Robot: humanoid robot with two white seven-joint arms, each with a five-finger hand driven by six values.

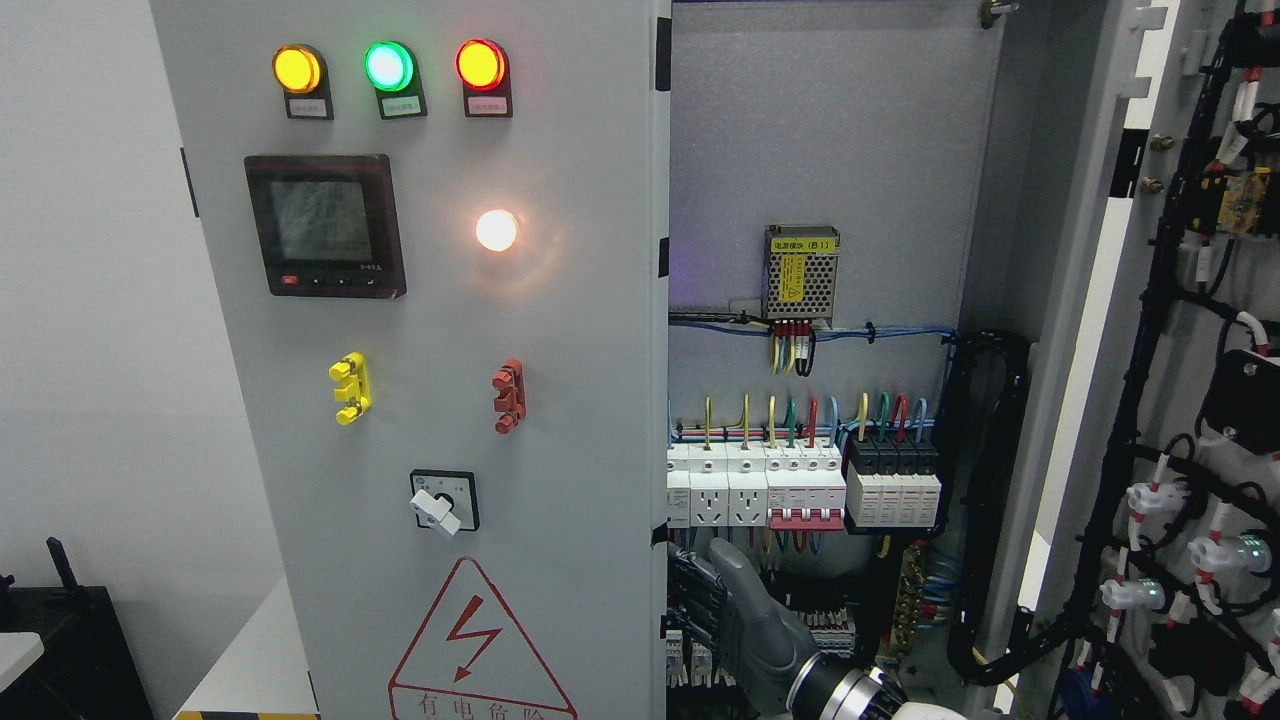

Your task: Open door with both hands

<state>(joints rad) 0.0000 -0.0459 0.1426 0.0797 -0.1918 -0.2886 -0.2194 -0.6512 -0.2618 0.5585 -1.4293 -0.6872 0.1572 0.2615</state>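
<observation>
A grey electrical cabinet fills the view. Its left door (560, 330) is closed and carries four lamps, a meter (325, 225), a rotary switch (442, 502) and a warning triangle. The right door (1180, 420) stands swung wide open at the right, its wired inner side facing me. My right hand (690, 600), grey with black fingers, comes up from the bottom right of the middle. Its fingers (700, 605) are curled onto the free right edge of the left door, low down, and their tips are hidden behind that edge. My left arm does not show.
Inside the open half are a power supply (801, 272), a row of breakers and sockets (800, 485) and black cable bundles (985, 500). A dark box (60, 640) and a white surface (250, 660) sit at the lower left, before a pale wall.
</observation>
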